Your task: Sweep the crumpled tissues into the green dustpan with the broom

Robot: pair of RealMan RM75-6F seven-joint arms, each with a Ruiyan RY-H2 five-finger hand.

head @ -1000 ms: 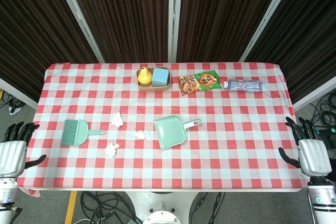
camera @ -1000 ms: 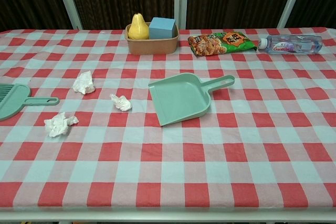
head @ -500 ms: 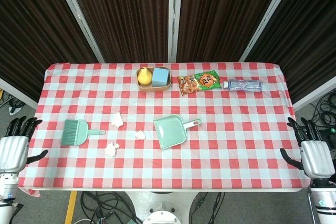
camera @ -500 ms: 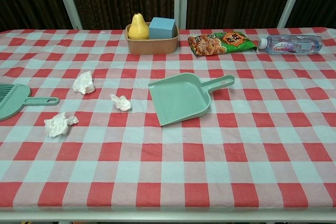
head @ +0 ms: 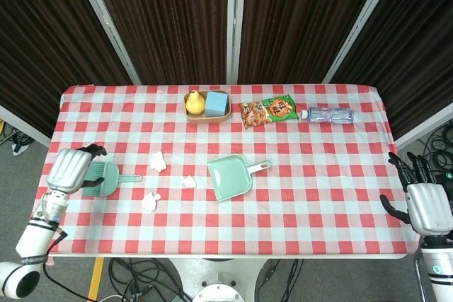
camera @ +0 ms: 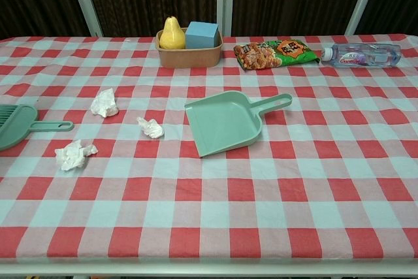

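A green hand broom [head: 106, 178] lies flat at the table's left side, bristles to the left and handle pointing right; it also shows at the chest view's left edge as the broom [camera: 19, 124]. My left hand [head: 71, 170] hovers at the broom's bristle end, fingers reaching over it and holding nothing. The green dustpan [head: 230, 177] [camera: 225, 122] sits mid-table with its handle to the upper right. Three crumpled tissues lie between them: tissue [head: 158, 161] [camera: 104, 102], tissue [head: 189, 182] [camera: 151, 127] and tissue [head: 150, 201] [camera: 74, 154]. My right hand [head: 428, 206] hangs open beyond the table's right edge.
At the back stand a tan tray [head: 207, 117] holding a pear [head: 194, 102] and a blue block [head: 216, 102], a snack bag [head: 268, 111] and a lying water bottle [head: 327, 114]. The checkered cloth [camera: 261, 213] covers the table.
My left hand has swung from beside the table's left edge up over the cloth to the broom's bristle end. The right hand has drifted slightly. Nothing on the table has moved.
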